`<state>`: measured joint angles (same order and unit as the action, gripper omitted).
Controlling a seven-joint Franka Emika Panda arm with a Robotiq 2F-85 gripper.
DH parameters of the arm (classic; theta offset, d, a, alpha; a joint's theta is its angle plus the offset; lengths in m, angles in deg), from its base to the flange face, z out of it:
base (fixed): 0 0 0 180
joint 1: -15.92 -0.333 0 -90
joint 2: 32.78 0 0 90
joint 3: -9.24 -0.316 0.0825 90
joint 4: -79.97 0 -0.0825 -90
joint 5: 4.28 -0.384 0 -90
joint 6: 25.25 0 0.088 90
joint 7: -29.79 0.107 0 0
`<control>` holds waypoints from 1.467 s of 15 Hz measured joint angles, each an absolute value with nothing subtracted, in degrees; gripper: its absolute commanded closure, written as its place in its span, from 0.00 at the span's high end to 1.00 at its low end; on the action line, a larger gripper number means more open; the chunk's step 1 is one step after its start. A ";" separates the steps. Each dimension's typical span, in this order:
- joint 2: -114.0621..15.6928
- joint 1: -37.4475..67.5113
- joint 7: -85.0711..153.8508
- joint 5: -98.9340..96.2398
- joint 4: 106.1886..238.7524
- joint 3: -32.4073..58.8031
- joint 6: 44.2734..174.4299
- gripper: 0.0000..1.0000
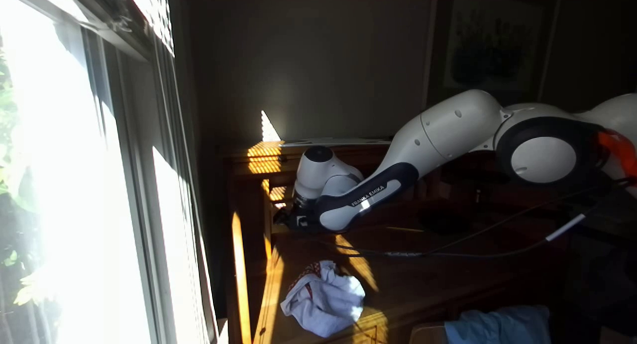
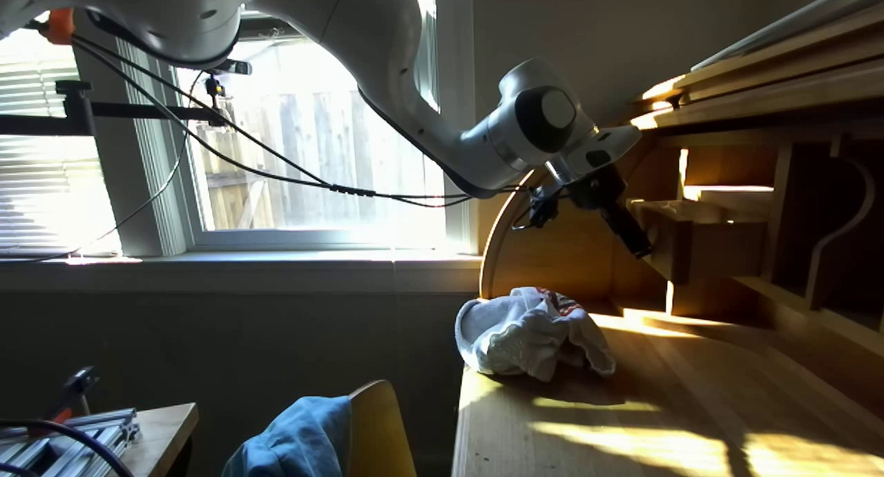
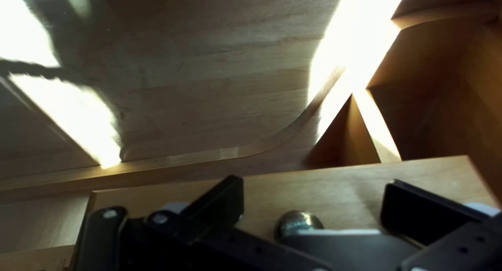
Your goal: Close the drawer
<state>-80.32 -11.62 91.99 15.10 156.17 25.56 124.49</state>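
A small wooden drawer [image 2: 722, 249] sticks out of the desk's hutch in an exterior view. In the wrist view its pale wooden front [image 3: 337, 184] fills the lower part, with a round metal knob [image 3: 296, 220] partly hidden behind the gripper's body. My gripper [image 3: 311, 202] is open, with its two black fingers spread on either side of the knob and nothing between them. In an exterior view the gripper [image 2: 637, 242] points down at a tilt, close to the drawer front; I cannot tell whether it touches. It is small and dark in an exterior view [image 1: 282, 217].
A crumpled white cloth [image 2: 535, 335] lies on the wooden desk top [image 2: 552, 439] below the arm. Hutch dividers [image 2: 780, 215] and a shelf [image 2: 773, 104] surround the drawer. A chair [image 2: 383, 429] with a blue cloth [image 2: 297, 435] stands before the desk. A window [image 2: 324, 139] is nearby.
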 measured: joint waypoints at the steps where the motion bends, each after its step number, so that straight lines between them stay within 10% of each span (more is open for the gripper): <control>1: -80.36 -11.81 92.26 15.23 156.16 25.78 124.50 1.00; 22: -80.47 -12.09 92.78 15.29 154.73 25.94 121.65 1.00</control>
<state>-80.47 -12.09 92.78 15.29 154.73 25.94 121.65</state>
